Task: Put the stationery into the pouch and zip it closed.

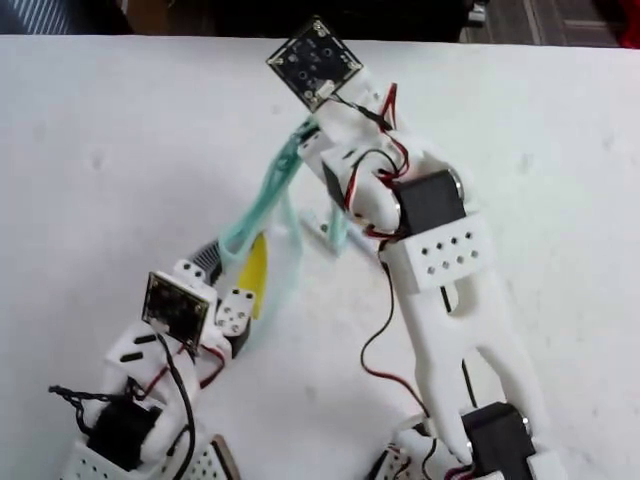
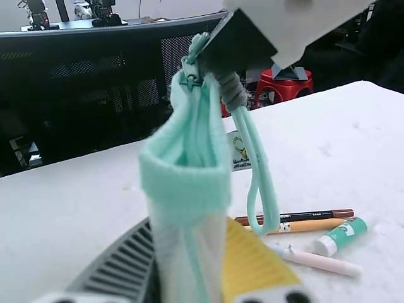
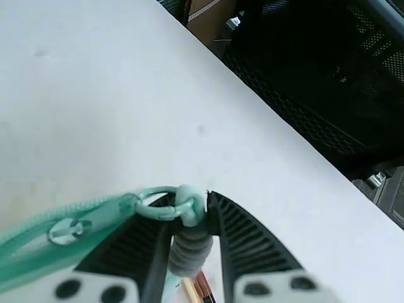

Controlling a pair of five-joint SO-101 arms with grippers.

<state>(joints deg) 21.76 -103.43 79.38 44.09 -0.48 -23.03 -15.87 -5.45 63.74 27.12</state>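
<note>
The pouch is held stretched between the left claw, clamped on one end, and the right claw, clamped on the zip end.

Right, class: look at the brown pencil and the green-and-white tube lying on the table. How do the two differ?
The brown pencil is long and thin; the green-and-white tube is short and thicker. The pencil is dark along its length; the tube is green with a white end. Both lie flat on the table, outside the pouch.
</note>
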